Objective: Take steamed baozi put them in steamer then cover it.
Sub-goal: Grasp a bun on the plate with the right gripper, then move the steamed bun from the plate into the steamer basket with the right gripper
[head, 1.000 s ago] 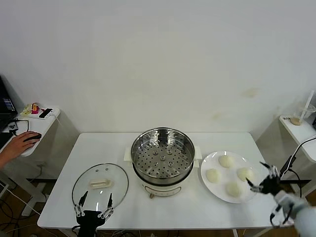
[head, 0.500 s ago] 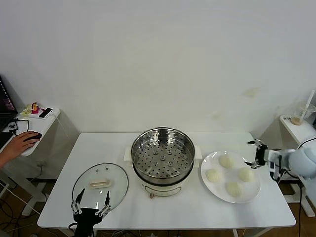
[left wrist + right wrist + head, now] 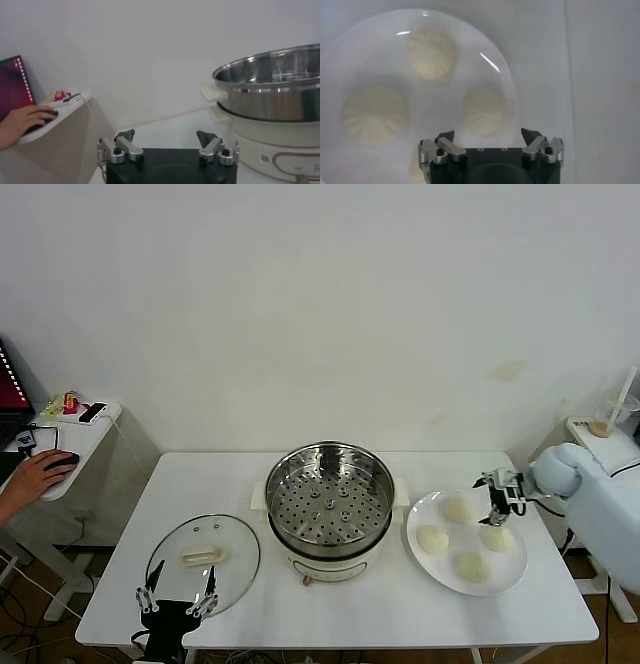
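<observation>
The steamer, a shiny steel basket with a perforated floor on a cream pot base, stands empty at the table's middle; it also shows in the left wrist view. Four baozi lie on a white plate to its right. My right gripper is open and empty just above the plate's far right part, over the baozi. In the right wrist view that baozi lies just ahead of the gripper. The cover lies flat at front left. My left gripper is open at the front edge, below the cover.
A person's hand rests on a mouse on a small side table to the left. Another small table with a cup stands at the right. The white wall is close behind the table.
My right arm has swung from beyond the table's front right corner down and left to above the plate. My left gripper has barely moved.
</observation>
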